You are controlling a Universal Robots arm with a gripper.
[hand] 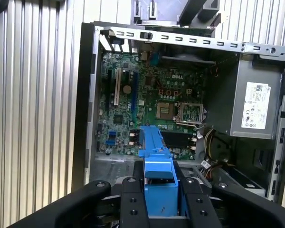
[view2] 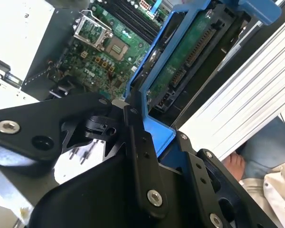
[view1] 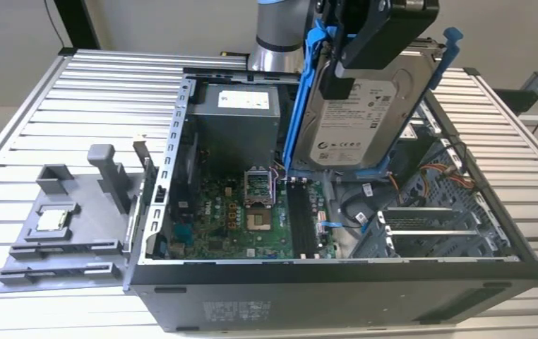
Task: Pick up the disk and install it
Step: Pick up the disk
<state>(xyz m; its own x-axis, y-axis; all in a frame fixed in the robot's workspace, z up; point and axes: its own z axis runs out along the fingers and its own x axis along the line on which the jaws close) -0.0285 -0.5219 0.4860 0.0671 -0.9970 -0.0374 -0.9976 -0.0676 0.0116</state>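
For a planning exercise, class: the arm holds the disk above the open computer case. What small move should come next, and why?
Probably carry the disk toward the exterior view's right, over the grey cage. The gripper is shut on its blue carrier, and it hangs upright above the motherboard, not yet over the cage.

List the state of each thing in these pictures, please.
computer case, on its side, open.
disk, lifted, upright, above the computer case, not yet installed.
gripper, shut on the disk.
processor socket, lid open.
processor chip, flat in the grey tray outside the case.
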